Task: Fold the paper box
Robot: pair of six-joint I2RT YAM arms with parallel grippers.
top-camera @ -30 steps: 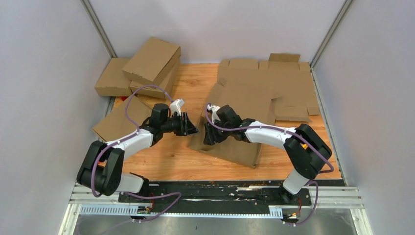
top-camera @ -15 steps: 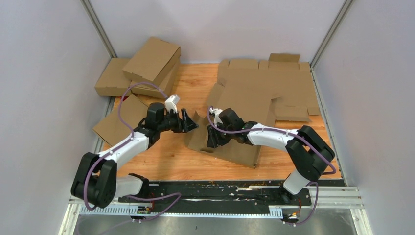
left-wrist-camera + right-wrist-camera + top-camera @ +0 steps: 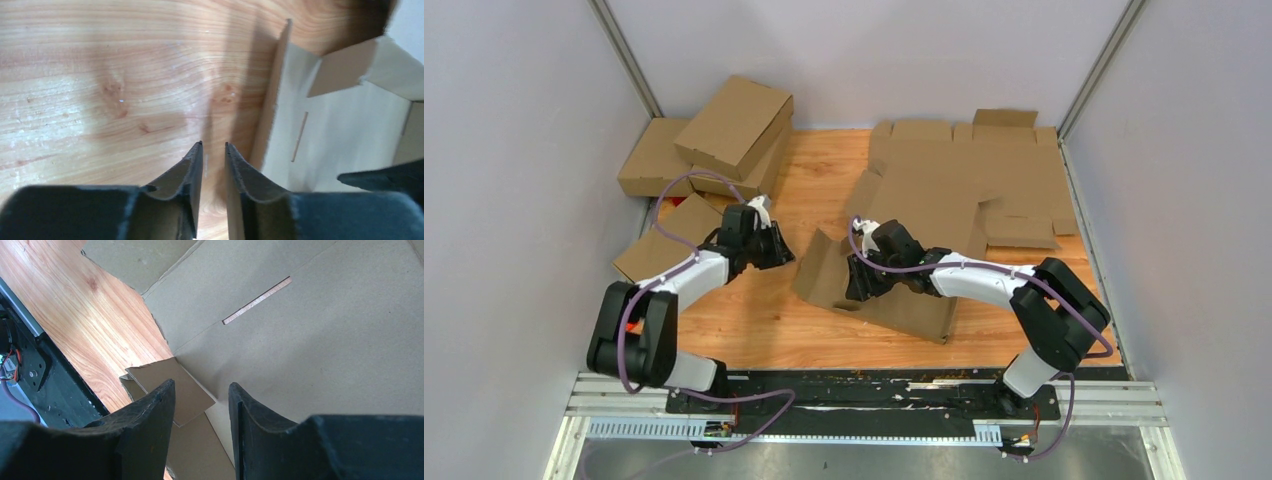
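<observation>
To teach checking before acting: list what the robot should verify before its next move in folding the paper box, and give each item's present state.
1. Left gripper empty: ok, it is over bare table.
2. Right gripper open: ok.
3. Side wall of paper box raised: ok.
4. Right gripper pressing the panel down: cannot tell.
5. Other folded boxes clear of the work: ok.

Bright, even light is falling from above, laying soft shadows on the table (image 3: 764,320). Up close, the paper box (image 3: 345,130) is glaring pale; the left gripper (image 3: 214,145) is blurring.
</observation>
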